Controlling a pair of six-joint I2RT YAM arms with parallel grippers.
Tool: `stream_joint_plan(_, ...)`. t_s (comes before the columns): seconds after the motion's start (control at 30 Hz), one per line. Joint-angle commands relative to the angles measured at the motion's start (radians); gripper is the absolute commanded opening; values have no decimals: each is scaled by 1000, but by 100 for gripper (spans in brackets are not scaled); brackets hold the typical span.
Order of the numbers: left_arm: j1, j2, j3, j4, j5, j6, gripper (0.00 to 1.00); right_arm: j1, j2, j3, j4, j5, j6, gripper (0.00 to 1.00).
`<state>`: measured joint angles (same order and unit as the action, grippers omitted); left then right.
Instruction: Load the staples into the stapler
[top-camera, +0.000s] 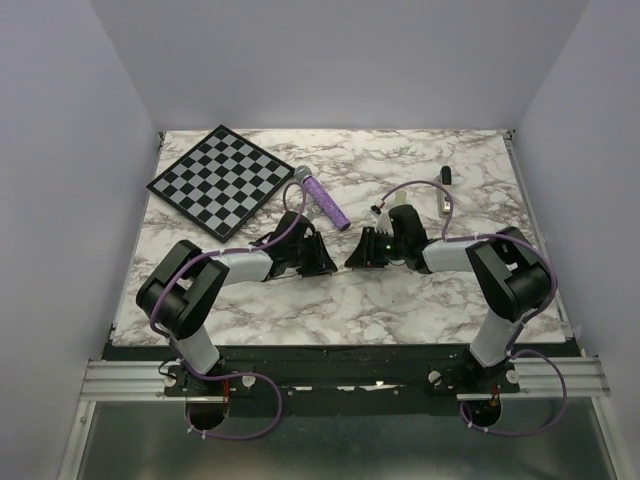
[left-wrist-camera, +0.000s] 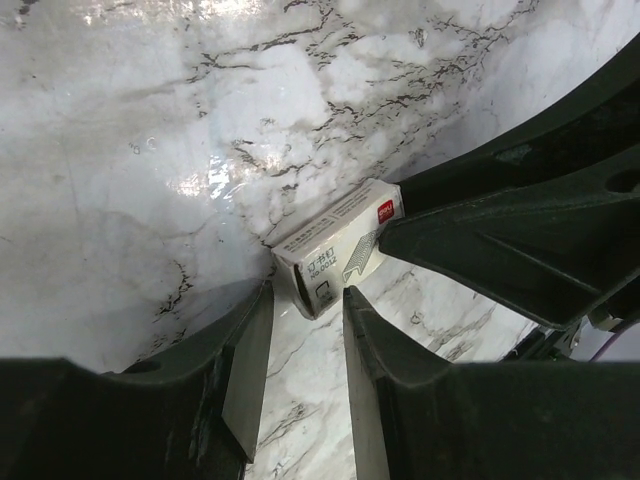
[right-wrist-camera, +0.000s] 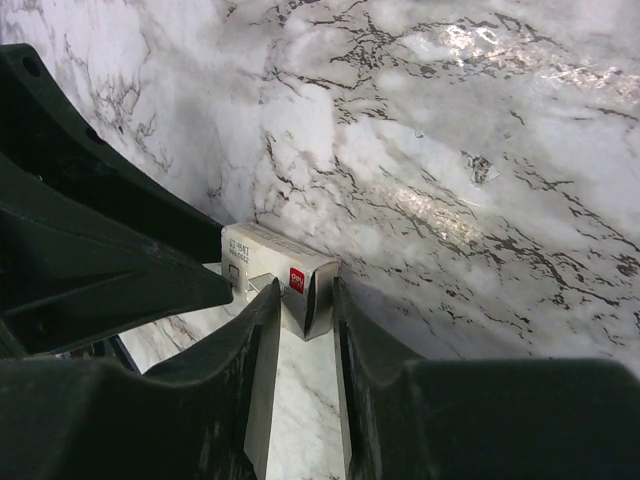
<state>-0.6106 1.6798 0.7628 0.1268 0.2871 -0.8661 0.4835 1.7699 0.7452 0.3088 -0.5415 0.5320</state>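
- Marble bench (top-camera: 330, 312) from above: left hand (top-camera: 325, 262) and right hand (top-camera: 358, 250) meet tip to tip; chessboard (top-camera: 222, 180) and purple tube (top-camera: 328, 203) lie beyond the left hand, with open room nearer.
- Left wrist: cream box (left-wrist-camera: 335, 250) at its fingertips (left-wrist-camera: 252, 345); grip unclear.
- Right wrist: fingers (right-wrist-camera: 262, 340) straddle the box's end, part-closed; I cannot tell if they are clenched. No staples seen, probably inside: hold one end still, open the other.

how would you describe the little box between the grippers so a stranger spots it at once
Start at the marble table and find its middle, where the left gripper and right gripper meet tip to tip. Between those tips is a small cream box, the only carton there, with dark print and a red label at one end.
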Motion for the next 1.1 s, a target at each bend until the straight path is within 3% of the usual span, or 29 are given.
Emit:
stream_joint_plan(0.0, -2, 41, -14, -18, 6, -8, 43, 6, 31, 17, -14, -32, -20, 32)
stream_joint_plan(0.4, -2, -5, -52, -18, -29, -31, 45, 4, 8, -3, -5, -17, -23, 1)
stream_joint_plan(0.63, 0, -78, -82, -67, -127, -48, 46, 6, -23, -9, -23, 11, -40, 1)
stream_joint_plan(0.73, 0, -103, -76, -99, -169, -42, 42, 6, -30, -13, -27, 21, -43, 1)
stream_joint_plan(0.83, -1, -106, -60, -122, -175, -33, 34, 6, -33, -15, -27, 26, -43, 1)
stream_joint_plan(1.07, -14, -115, -45, -118, -158, -33, 34, 9, -40, -17, -30, 40, -43, 1)
